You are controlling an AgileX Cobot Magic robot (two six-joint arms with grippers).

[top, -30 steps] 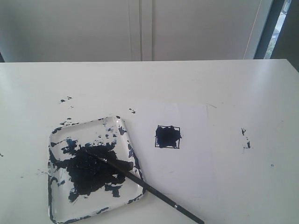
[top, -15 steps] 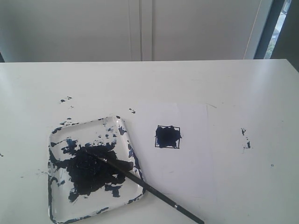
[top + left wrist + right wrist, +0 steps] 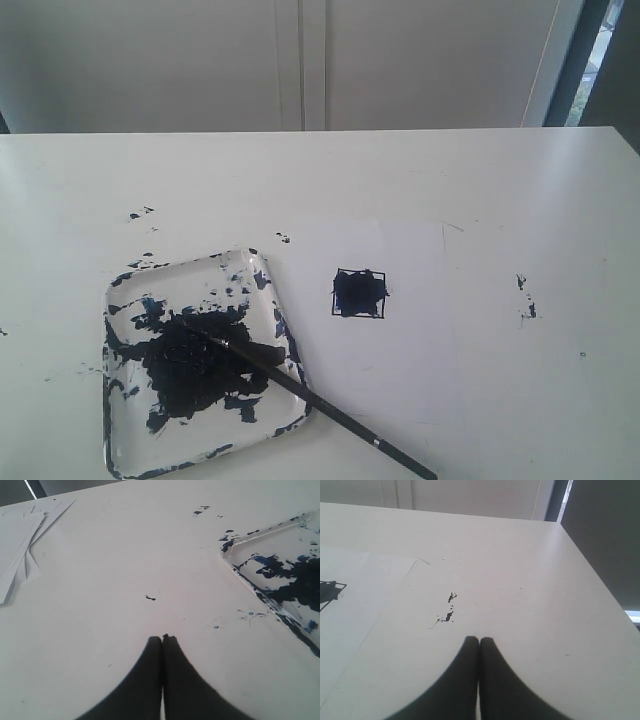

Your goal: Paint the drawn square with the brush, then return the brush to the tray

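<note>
The drawn square [image 3: 359, 293] lies on a white sheet mid-table, its inside smeared dark blue; one corner shows in the right wrist view [image 3: 329, 592]. The brush [image 3: 310, 398] lies with its bristles in the tray [image 3: 258, 262] and its tail over the tray's near right rim onto the table. The tray is blotched with dark paint; its corner [image 3: 235, 544] shows in the left wrist view. Neither arm shows in the exterior view. My left gripper [image 3: 162, 639] is shut and holds nothing, over bare table beside the tray. My right gripper [image 3: 479, 640] is shut and holds nothing, near paint specks.
Dark paint specks [image 3: 525, 298] mark the table right of the sheet, and more specks [image 3: 140, 214] lie behind the tray. Loose white paper sheets [image 3: 22, 540] lie at one side in the left wrist view. The table's edge [image 3: 592, 575] runs well to the right of the right gripper.
</note>
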